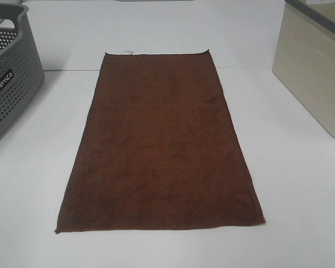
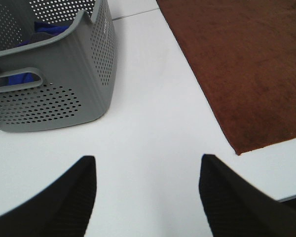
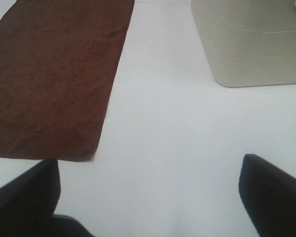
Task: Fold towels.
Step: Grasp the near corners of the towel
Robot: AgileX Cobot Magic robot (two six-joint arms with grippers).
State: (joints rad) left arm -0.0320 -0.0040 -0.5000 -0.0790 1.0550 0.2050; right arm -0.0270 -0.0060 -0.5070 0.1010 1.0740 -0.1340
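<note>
Black jaws wide apart over table [image 2: 153, 123]

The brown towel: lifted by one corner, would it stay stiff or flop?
Probably flop: the towel lies thin and flat with faint ripples, like soft cloth. Its fuzzy pile likely grips well rather than slipping. Pushed across the smooth white table, it would likely bunch up, not slide whole.

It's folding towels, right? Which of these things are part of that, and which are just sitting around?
Part of the job: towel; left end effector and right end effector, both open.
Just lying about: grey basket; beige bin.
</note>
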